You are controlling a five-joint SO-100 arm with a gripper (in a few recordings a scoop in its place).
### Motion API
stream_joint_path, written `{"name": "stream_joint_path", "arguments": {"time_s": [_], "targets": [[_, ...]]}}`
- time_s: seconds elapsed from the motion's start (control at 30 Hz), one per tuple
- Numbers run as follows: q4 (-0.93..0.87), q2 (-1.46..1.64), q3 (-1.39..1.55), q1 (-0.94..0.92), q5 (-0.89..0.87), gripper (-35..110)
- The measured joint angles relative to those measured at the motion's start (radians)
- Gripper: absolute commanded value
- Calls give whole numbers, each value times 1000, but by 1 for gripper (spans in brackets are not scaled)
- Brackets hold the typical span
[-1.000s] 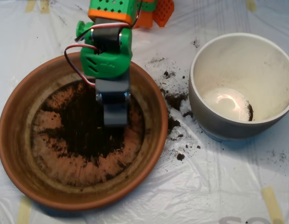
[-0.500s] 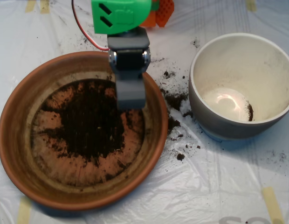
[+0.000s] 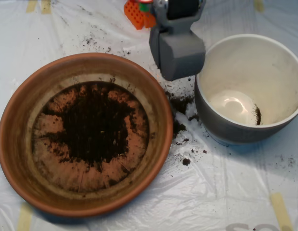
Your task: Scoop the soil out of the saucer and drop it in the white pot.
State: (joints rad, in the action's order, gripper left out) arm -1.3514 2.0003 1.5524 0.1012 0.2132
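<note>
The scoop has left the saucer — half a second ago it hung over the dish at about one o'clock, and now it sits up at twelve o'clock of the picture, over the plastic sheet in the gap between the saucer's rim and the white pot. Its two grey shells look pressed together, closed, and whether any earth is inside cannot be told from above. The soil lies as a dark patch across the middle of the saucer floor, thinning to crumbs toward the edge, with pale staining showing around it from six to nine o'clock. The saucer fills the left of the picture; the white pot stands at three o'clock of it, near but not touching. Inside the pot — a small dark smear at its four o'clock, low on the wall. Spilled crumbs are strewn on the sheet between dish and pot. An orange perforated part peeks in at the top edge, left of the scoop.
</note>
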Motion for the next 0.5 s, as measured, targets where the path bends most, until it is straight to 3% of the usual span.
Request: {"name": "stream_joint_path", "arguments": {"time_s": [0.4, 0.5], "targets": [[-60, -279, -284, 232, 9, 0], [-60, -354, -318, 258, 9, 7]]}}
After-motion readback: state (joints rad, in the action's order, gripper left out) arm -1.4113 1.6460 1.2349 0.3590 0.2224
